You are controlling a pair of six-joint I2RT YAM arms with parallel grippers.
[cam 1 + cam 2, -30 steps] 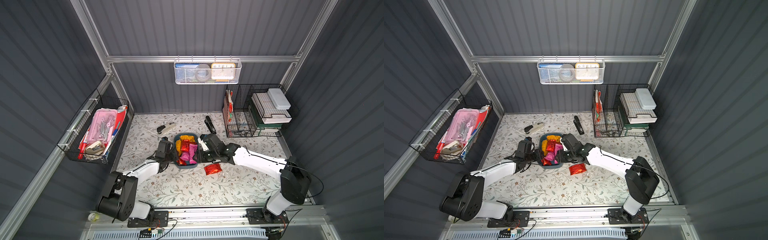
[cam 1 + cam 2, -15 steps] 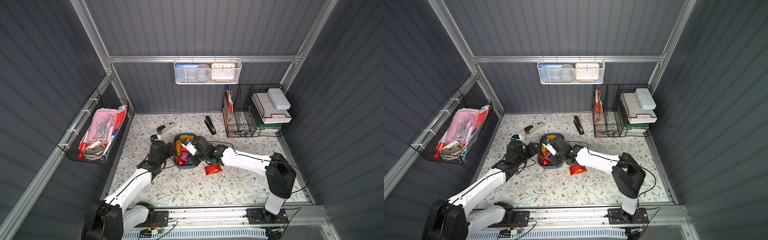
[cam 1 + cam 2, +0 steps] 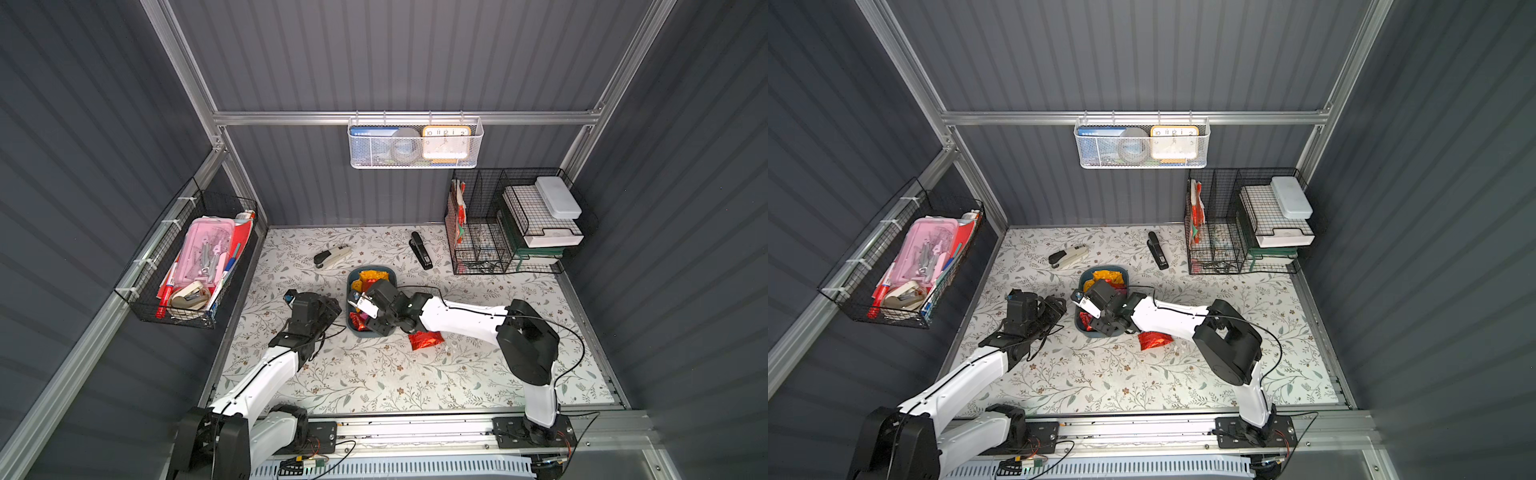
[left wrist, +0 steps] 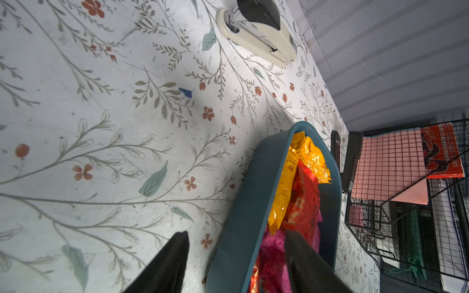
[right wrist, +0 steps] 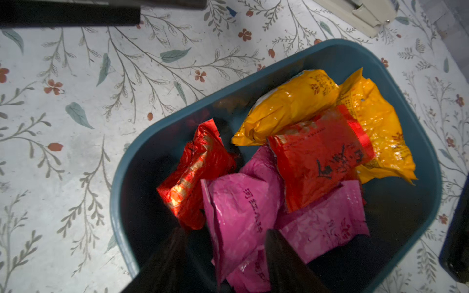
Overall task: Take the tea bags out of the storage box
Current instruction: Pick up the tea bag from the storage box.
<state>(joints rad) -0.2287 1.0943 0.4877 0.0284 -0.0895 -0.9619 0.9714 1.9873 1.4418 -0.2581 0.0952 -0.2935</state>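
Observation:
The teal storage box [image 3: 352,276] [image 3: 1086,274] sits mid-table holding several foil tea bags. In the right wrist view I see yellow [image 5: 291,106], red [image 5: 317,159], crinkled red [image 5: 198,170] and pink [image 5: 241,203] ones inside its walls [image 5: 342,58]. My right gripper [image 5: 225,238] [image 3: 363,309] hovers open over the box, its fingers either side of a pink bag. My left gripper [image 4: 236,236] [image 3: 332,309] is open and is just left of the box. One red tea bag [image 3: 426,340] [image 3: 1154,340] lies on the table right of the box.
A beige stapler [image 3: 332,257] [image 4: 258,33] and a black stapler [image 3: 421,250] lie behind the box. Black wire baskets [image 3: 498,232] stand at the back right, another [image 3: 187,266] hangs on the left wall, and a white mesh basket [image 3: 415,145] hangs on the back rail.
My left gripper's jaws have opened wider and its arm has swung out to the left. My right gripper has moved leftward across the box.

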